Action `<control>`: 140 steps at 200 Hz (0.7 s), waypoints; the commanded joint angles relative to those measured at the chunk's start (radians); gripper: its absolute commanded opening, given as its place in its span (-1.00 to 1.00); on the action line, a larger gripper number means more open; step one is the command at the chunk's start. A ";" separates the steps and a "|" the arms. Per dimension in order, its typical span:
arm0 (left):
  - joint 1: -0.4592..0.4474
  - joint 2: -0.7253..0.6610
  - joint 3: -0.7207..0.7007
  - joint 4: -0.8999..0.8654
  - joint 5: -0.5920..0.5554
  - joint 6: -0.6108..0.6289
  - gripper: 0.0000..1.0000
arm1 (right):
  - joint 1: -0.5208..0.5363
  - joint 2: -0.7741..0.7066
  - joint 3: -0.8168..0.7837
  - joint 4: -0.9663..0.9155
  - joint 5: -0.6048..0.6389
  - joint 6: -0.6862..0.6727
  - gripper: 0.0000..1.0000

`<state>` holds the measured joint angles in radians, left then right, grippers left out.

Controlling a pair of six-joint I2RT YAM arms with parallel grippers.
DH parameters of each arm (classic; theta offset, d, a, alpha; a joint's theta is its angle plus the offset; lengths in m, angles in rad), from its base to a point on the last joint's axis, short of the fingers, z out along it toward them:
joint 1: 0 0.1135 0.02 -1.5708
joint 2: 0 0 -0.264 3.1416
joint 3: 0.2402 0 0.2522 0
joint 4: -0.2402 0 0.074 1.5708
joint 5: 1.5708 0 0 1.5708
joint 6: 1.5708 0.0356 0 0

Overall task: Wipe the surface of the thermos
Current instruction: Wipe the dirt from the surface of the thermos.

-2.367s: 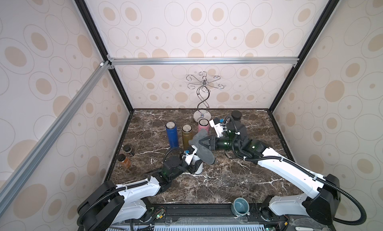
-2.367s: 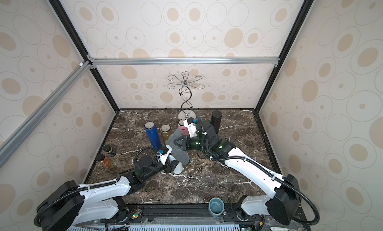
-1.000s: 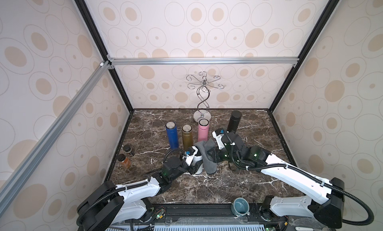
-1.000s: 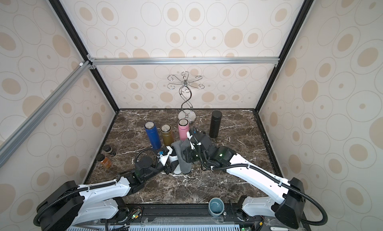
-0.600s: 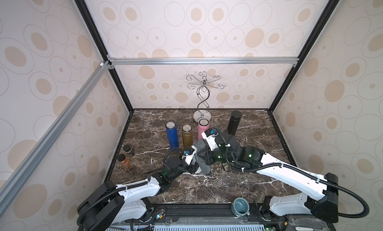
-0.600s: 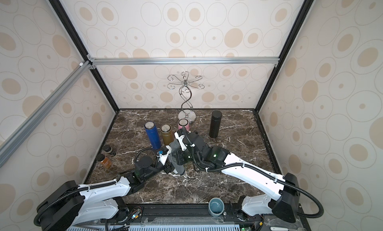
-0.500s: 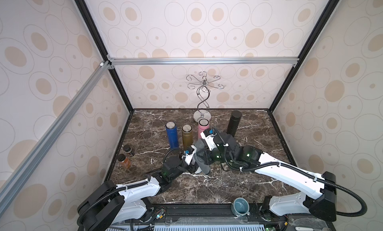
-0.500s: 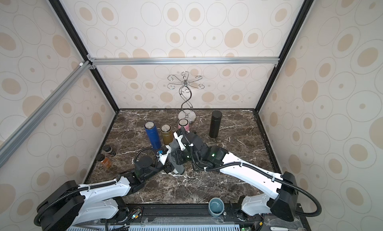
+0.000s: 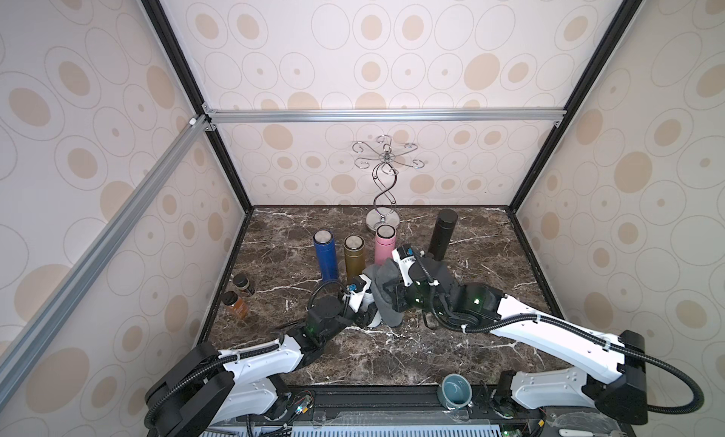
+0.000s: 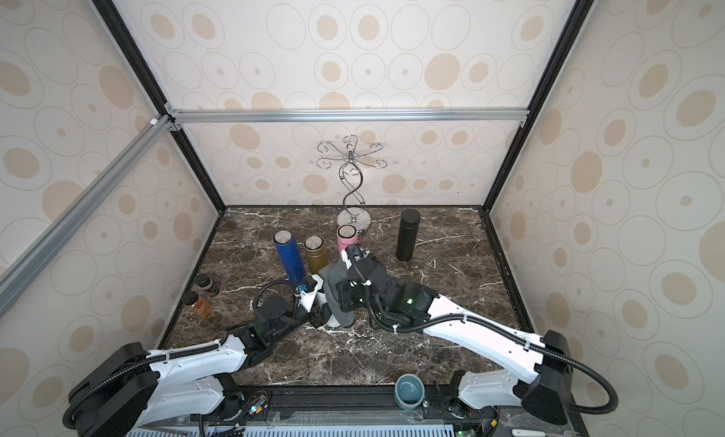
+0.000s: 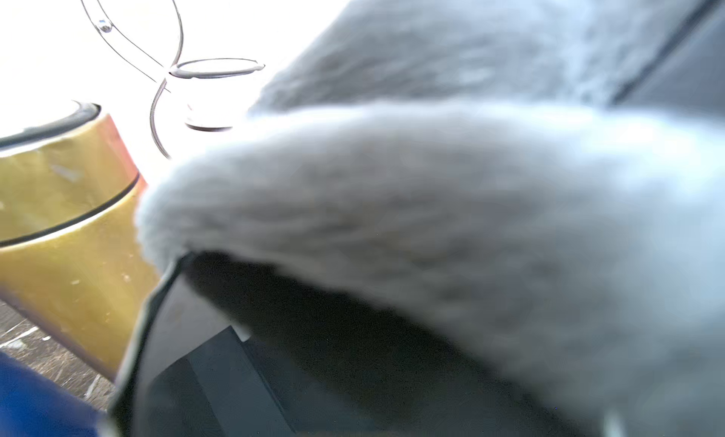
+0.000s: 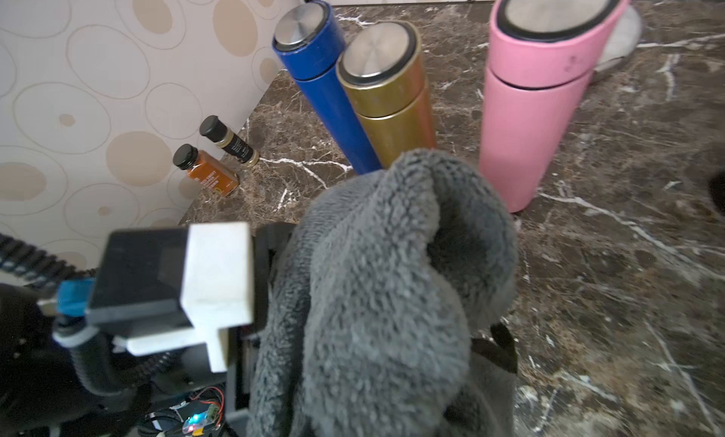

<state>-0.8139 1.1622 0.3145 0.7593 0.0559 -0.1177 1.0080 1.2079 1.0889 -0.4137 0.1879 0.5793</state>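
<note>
Here, the left fingers point(image 9: 364, 318) clench the white thermos point(image 9: 374, 322), upright near the bench's point(image 9: 431, 356) middle; the right fingers point(image 12: 497, 348), closed, pinch a grey cloth point(image 9: 386, 293) draped over it, hiding all but its base.

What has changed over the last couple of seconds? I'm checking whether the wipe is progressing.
The right gripper, shut on the grey cloth, drew back from the black thermos toward the robot's base, dragging the cloth down over the white thermos. The left gripper and the blue thermos, gold thermos and pink thermos stayed put.

overhead stereo pair, wrists near cloth point(image 12: 392, 278)
</note>
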 commanded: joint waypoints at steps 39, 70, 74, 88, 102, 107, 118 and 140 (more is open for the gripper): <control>-0.003 -0.146 0.017 0.014 -0.050 -0.046 -1.00 | -0.008 -0.250 -0.167 -0.041 0.098 0.047 -1.00; -0.003 -0.227 0.073 -0.102 -0.065 -0.088 -1.00 | -0.050 -0.376 -0.259 0.016 0.033 0.093 -1.00; -0.004 -0.235 0.080 -0.118 -0.068 -0.093 -1.00 | -0.062 -0.392 -0.271 0.028 0.011 0.099 -1.00; -0.004 -0.266 0.107 -0.163 -0.081 -0.121 -1.00 | -0.107 -0.438 -0.313 0.084 -0.077 0.120 -1.00; -0.004 -0.305 0.119 -0.179 -0.086 -0.164 -1.00 | -0.143 -0.470 -0.357 0.155 -0.166 0.147 -1.00; -0.004 -0.322 0.123 -0.182 -0.090 -0.188 -1.00 | -0.155 -0.481 -0.376 0.182 -0.193 0.156 -1.00; -0.003 -0.360 0.138 -0.187 -0.089 -0.230 -1.00 | -0.171 -0.499 -0.409 0.246 -0.242 0.178 -1.00; -0.003 -0.435 0.168 -0.194 -0.092 -0.296 -1.00 | -0.188 -0.529 -0.459 0.339 -0.290 0.208 -1.00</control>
<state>-0.8146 0.8112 0.3885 0.5251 -0.0216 -0.3054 0.8375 0.7101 0.6743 -0.2405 0.0109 0.7223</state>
